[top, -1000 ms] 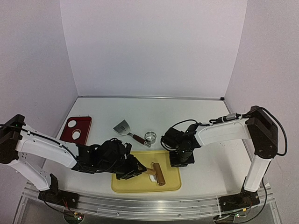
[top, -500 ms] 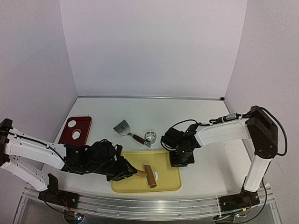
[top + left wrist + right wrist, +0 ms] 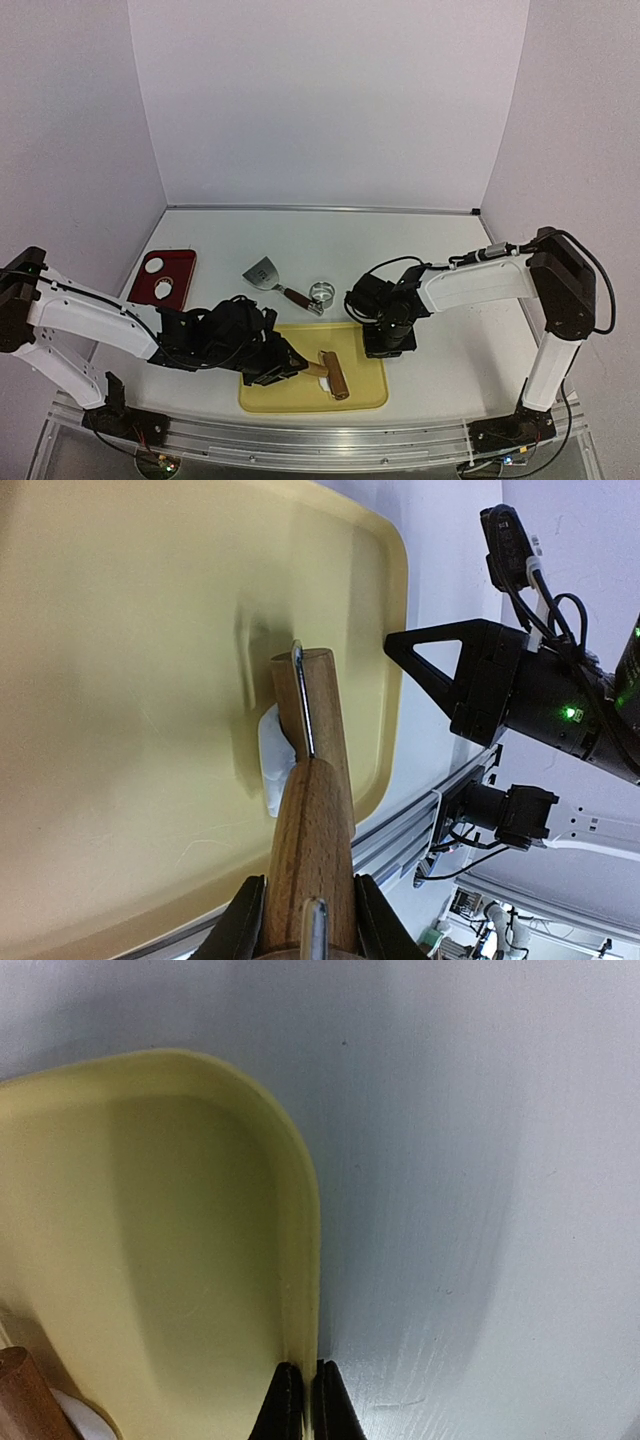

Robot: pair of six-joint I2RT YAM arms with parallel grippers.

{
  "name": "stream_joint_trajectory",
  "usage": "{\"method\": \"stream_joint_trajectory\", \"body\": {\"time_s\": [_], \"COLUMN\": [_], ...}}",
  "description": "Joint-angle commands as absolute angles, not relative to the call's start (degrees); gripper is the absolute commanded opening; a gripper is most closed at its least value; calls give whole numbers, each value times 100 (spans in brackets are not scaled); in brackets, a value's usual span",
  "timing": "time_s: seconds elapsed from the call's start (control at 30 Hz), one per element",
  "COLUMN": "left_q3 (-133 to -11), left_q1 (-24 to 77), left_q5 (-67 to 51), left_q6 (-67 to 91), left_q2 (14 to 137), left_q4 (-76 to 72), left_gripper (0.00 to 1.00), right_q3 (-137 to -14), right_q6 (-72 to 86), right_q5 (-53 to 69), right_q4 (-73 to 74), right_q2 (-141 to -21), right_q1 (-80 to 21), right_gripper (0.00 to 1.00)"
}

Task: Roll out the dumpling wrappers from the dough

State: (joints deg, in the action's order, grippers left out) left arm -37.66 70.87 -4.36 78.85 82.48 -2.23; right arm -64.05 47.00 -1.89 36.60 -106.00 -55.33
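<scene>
The left pincer (image 3: 307, 910) is clamped on the wooden handle of the rolling pin (image 3: 315, 820), one finger on each side, jaws narrow around it. Just ahead of those fingertips the roller head sits on the dough (image 3: 272, 760), a small white piece peeking out from under the wood on one side.

That dough looks soft and light. It should squash readily, and it may tear or cling to the roller if pressed too hard. I wouldn't take it by the fingers at all. The handle is the place to hold, and the wood does the work.

Across from the left pincer, the right pincer (image 3: 302, 1400) is pinched shut on the thin rim of the yellow tray (image 3: 120, 680), at the corner nearest it. That looks like a steadying hold, since a smooth, light plastic tray could slide under the roller.

Two dumpling wrappers (image 3: 165, 291), flat white discs, lie on a red tray (image 3: 180, 262), well apart from the left pincer and off to its outer side. They look thin and floppy, and are probably best lifted from underneath. The spatula (image 3: 265, 272) lies beyond the left pincer, with the ring cutter (image 3: 321, 293) beside its handle.

The table (image 3: 300, 235) is smooth, white and flat. Plain pale walls (image 3: 320, 100) close it in on three sides, with open room beyond both pincers.
</scene>
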Motion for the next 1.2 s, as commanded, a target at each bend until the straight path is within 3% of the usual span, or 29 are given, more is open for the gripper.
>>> {"method": "stream_joint_trajectory", "body": {"time_s": [0.0, 0.47, 0.9, 1.17], "left_q3": [-3262, -2908, -3407, -3126], "left_q1": [7134, 7129, 7130, 7130], "left_q5": [-828, -712, -924, -818], "left_q6": [7797, 7997, 7460, 7593], "left_q2": [8813, 7570, 8821, 8235], "left_q4": [1943, 2686, 2052, 2429], "left_gripper": [0, 0, 0, 0], "right_q3": [-6196, -6345, -6277, -6301], "right_q6": [4658, 4630, 4632, 4619], "right_q5": [-178, -133, -164, -164], "right_q4": [3559, 3559, 3559, 3558], "right_q2": [-10849, -11013, -10926, -10925], "right_q1": [-5622, -5617, -5616, -5620], "right_gripper": [0, 0, 0, 0]}}
